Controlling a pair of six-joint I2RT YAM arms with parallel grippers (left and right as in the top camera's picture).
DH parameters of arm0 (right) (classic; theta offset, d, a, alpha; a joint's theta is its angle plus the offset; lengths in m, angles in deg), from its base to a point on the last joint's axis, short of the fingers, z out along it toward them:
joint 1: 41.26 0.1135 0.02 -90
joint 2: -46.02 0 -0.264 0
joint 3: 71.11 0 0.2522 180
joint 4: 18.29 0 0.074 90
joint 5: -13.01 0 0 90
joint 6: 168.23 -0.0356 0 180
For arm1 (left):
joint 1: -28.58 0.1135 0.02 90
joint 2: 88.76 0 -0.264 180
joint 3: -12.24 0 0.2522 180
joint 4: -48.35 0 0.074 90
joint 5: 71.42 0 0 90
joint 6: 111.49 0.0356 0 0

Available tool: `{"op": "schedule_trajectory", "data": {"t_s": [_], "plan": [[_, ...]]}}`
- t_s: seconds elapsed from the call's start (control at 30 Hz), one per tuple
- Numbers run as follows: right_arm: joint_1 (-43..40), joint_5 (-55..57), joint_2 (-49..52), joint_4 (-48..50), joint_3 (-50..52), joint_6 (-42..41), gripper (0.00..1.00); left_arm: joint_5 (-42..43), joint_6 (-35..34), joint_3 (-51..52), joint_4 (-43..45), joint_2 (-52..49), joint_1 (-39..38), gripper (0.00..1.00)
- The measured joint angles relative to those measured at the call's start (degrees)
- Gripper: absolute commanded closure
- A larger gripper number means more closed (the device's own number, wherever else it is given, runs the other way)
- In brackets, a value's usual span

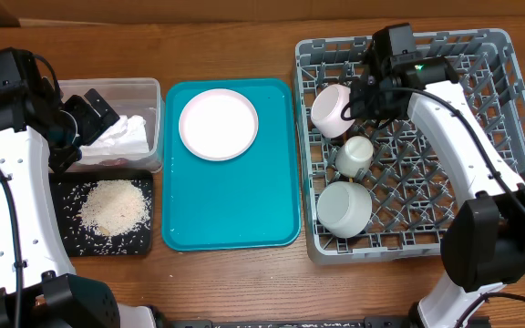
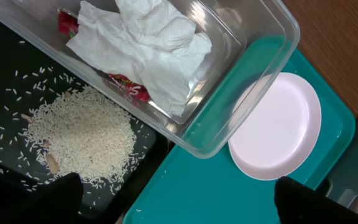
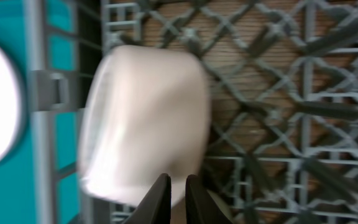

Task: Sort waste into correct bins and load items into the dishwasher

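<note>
The clear tub (image 1: 149, 91) holds crumpled white tissue (image 1: 121, 137) (image 2: 145, 46) and a red snack wrapper (image 2: 128, 85). Rice (image 1: 112, 207) (image 2: 82, 134) lies heaped in the black tray (image 1: 62, 187). The pink plate (image 1: 218, 124) (image 2: 277, 127) sits on the teal tray. My left gripper (image 1: 94, 114) (image 2: 178, 202) is open and empty above the tub's near edge. In the grey dish rack (image 1: 481, 55), my right gripper (image 1: 352, 107) (image 3: 178, 186) is shut and empty by a pale bowl (image 1: 331, 107) (image 3: 145, 121) tipped on its side. A cream cup (image 1: 354, 153) and a second bowl (image 1: 344, 208) lie in the rack. Chopsticks are out of view.
The teal serving tray (image 1: 231, 214) (image 2: 229, 193) lies between the bins and the rack. Upright pegs fill the rack's right half (image 1: 427, 196). Stray rice grains are scattered over the black tray (image 2: 17, 81). The table is bare wood along the front edge.
</note>
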Motion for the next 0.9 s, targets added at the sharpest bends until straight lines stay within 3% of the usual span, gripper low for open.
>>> {"op": "schedule_trajectory", "data": {"t_s": [0.37, 0.9], "plan": [[0.37, -16.55, 0.00, 5.92, -1.46, -1.68, 0.88, 0.00, 0.00, 0.00, 0.00, 0.00, 0.00, 0.00], [3.17, -2.45, 2.36, 1.38, -0.66, -2.32, 0.85, 0.02, 0.00, 0.00, 0.00, 0.00, 0.00, 0.00]]}}
